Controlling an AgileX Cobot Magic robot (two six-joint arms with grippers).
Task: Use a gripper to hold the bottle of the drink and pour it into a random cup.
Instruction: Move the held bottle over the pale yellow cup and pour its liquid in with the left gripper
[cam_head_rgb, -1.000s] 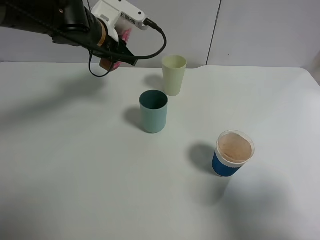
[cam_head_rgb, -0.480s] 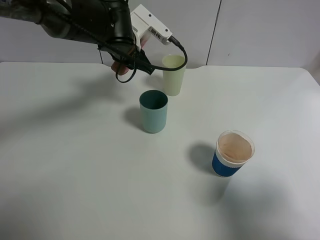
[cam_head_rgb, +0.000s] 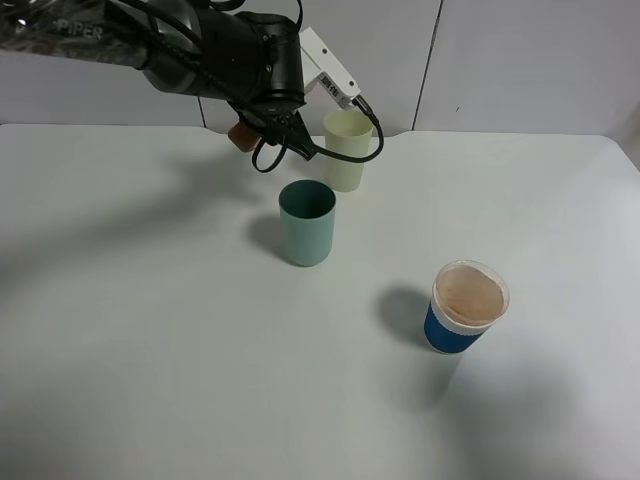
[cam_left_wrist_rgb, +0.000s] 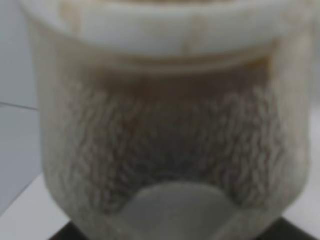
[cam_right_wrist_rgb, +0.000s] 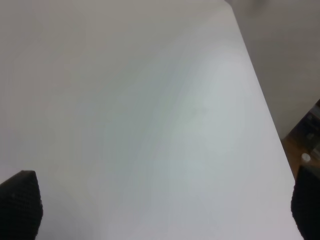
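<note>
Left end effector (cam_head_rgb: 264, 128) clamps bottle (cam_left_wrist_rgb: 165, 125), beside cup (cam_head_rgb: 347, 152).

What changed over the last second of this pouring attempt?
The left hand, shut on the bottle, swung rightward up to the pale yellow-green cup, twisting as it went. Nothing was newly grasped or released. That cup, the teal cup and the blue cup stayed put.

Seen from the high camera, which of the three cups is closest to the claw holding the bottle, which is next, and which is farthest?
From the left gripper, shut on the bottle:
1. pale yellow cup, just to its right at the back.
2. teal cup, in front of it, mid-table.
3. blue cup, far off at the front right.
</note>
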